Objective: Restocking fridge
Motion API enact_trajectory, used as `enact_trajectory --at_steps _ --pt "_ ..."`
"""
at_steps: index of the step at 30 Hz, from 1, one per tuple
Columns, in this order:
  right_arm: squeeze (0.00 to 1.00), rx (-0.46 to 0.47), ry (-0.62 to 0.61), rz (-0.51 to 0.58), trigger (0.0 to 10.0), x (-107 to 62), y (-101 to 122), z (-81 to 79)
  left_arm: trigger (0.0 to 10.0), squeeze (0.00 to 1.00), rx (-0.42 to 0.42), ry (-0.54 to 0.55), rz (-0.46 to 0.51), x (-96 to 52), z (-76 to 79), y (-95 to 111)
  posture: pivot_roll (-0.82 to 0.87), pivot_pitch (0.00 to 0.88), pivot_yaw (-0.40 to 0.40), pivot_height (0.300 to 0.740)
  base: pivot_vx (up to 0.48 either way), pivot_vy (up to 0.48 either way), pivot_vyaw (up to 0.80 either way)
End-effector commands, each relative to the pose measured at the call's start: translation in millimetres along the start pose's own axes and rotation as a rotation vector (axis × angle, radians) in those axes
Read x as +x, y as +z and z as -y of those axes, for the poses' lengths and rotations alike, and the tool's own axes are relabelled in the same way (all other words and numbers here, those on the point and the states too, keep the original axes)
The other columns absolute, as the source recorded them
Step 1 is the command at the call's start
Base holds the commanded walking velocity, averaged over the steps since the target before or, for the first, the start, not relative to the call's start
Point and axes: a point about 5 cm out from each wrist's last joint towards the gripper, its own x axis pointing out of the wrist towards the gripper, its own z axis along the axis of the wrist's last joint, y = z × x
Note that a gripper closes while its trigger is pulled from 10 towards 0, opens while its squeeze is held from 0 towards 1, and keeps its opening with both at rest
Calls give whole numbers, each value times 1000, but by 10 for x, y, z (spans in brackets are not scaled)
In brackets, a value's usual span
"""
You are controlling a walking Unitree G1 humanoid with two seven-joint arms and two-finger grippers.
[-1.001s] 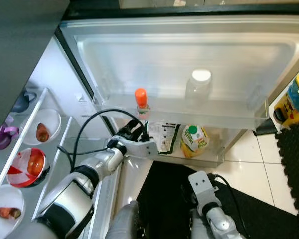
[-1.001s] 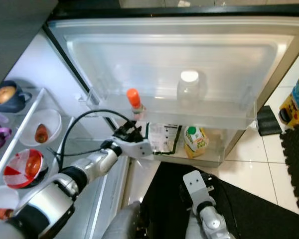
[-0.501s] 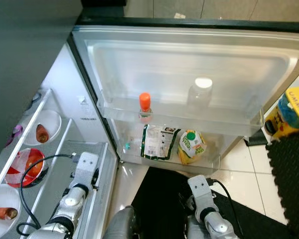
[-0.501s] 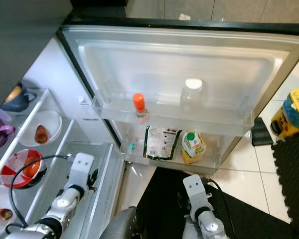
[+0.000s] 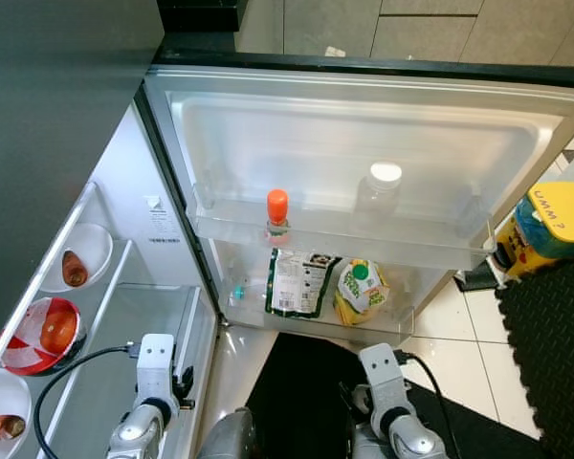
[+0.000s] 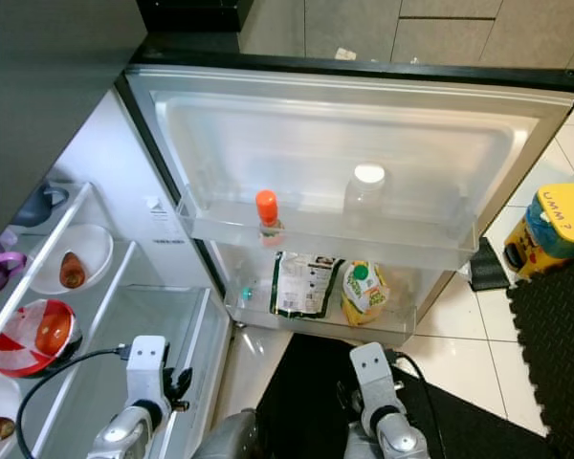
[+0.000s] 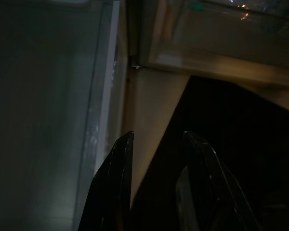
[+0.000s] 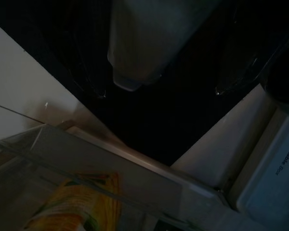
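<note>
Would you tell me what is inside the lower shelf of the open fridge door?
The clear lower door shelf holds a dark-edged printed food pouch beside a yellow pack with a green cap, plus a small teal item at its hinge end. Their bottoms blur behind the shelf's front wall.

I see an open fridge door (image 5: 364, 124) lined in smooth, glossy white plastic, with clear plastic door shelves (image 5: 344, 244). The clear bottle with orange cap (image 5: 276, 215) looks like plastic, the printed pouch (image 5: 294, 284) like glossy film. Glossy pale floor tiles (image 5: 474, 330) adjoin a matt black textured mat (image 5: 550, 363).
</note>
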Motion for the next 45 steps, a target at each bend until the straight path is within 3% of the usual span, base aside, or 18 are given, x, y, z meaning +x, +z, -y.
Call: enact_trajectory --at_steps 1,11,18,31,35,45 --pt "0 22 12 -60 10000 -49 -138 -41 10000 0 6 12 -60 -72 25 -179 -144 136 50 651 0 0 0" --pt "0 12 17 -75 10000 -88 -197 8 10000 0 -37 6 -77 -120 33 -265 -158 126 52 651 0 0 0" --pt "0 5 9 -93 10000 -123 -255 45 10000 0 77 -55 -87 -106 128 -265 -162 123 57 651 0 0 0" --pt "0 1 5 -87 10000 -134 -264 38 10000 0 110 -103 -104 -105 192 -288 -178 128 70 651 0 -260 0" --pt "0 -4 5 -88 10000 -143 -274 42 10000 0 28 -60 -107 -101 162 -291 -178 128 65 651 0 -120 0" --pt "0 -16 12 -88 10000 -139 -267 51 10000 0 50 -53 -77 -111 154 -274 -175 134 58 651 0 0 0"
